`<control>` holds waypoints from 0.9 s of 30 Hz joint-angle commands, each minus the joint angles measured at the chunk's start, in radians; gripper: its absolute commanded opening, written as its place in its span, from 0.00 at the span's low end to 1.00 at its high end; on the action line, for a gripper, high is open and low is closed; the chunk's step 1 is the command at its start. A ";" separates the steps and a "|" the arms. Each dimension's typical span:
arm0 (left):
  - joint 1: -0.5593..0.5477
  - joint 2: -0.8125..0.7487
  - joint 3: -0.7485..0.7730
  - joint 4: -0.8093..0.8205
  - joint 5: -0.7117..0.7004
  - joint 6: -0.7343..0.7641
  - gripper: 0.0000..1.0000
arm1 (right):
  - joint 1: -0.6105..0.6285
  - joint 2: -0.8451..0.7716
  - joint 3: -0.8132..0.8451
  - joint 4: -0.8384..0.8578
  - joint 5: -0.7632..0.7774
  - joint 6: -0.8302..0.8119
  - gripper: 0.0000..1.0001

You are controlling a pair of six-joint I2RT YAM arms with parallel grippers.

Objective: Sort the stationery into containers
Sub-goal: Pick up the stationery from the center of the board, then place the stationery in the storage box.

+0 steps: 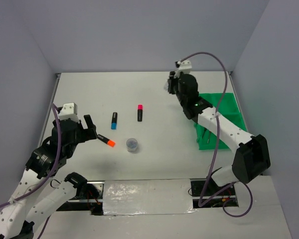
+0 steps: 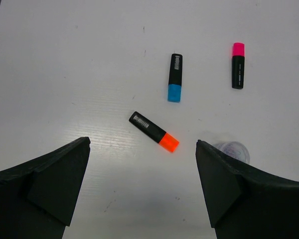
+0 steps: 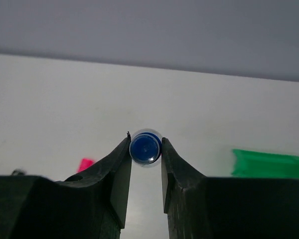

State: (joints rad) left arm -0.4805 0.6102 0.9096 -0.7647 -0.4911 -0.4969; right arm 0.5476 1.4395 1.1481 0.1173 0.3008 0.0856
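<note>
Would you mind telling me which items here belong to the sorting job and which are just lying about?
Job: orange highlighter, blue highlighter, pink highlighter, jar, blue-capped bottle, green tray.
Lying about: shiny strip at the table's near edge.

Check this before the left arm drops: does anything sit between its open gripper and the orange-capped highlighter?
Nothing visible does. The orange-capped highlighter lies on bare table just ahead of the open left gripper. The round clear jar sits just outside one finger, off the path.

You get bright, even light; the right wrist's green plastic tray (image 3: 271,164) at four o'clock is blurred.
</note>
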 commanded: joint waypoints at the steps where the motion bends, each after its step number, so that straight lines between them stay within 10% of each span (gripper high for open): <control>1: 0.002 -0.010 -0.005 0.044 0.013 0.021 0.99 | -0.086 0.004 -0.002 -0.042 0.122 -0.027 0.04; 27: 0.000 -0.018 -0.011 0.058 0.043 0.032 0.99 | -0.431 0.265 0.047 -0.108 0.150 0.154 0.07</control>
State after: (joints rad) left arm -0.4808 0.5919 0.9085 -0.7471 -0.4606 -0.4953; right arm 0.1215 1.6997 1.1717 -0.0139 0.4595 0.1974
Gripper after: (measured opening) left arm 0.993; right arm 0.330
